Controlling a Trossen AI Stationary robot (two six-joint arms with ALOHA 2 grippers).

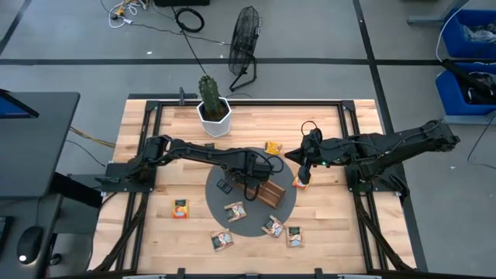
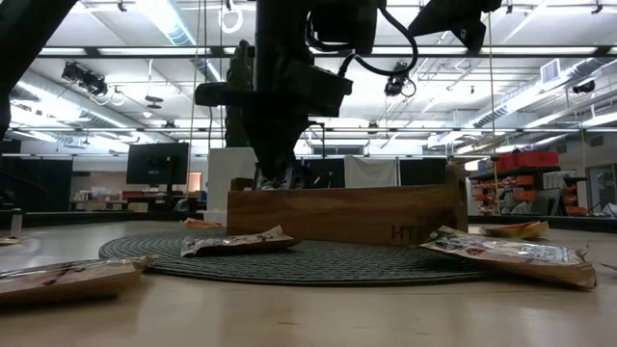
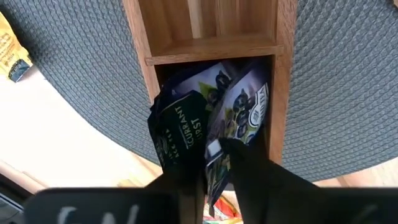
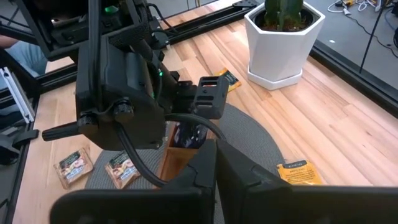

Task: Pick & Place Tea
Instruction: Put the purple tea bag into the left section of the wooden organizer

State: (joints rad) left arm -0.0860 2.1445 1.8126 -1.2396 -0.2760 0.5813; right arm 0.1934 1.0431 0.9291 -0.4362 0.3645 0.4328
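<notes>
High view looks straight down; low view level, near the wooden tray point(image 2: 342, 214); wrist views share it.

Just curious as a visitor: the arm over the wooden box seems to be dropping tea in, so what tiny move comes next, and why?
Probably the left gripper opens wider and lifts: its dark blue-black tea packet already sits inside the end compartment of the brown wooden divided tray, between the fingers.

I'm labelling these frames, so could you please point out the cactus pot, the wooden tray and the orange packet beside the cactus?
cactus pot point(image 1: 214, 118), high view, white rim.
wooden tray point(image 2: 337, 214), low view, front wall.
orange packet point(image 1: 272, 146), high view, its middle.
</notes>
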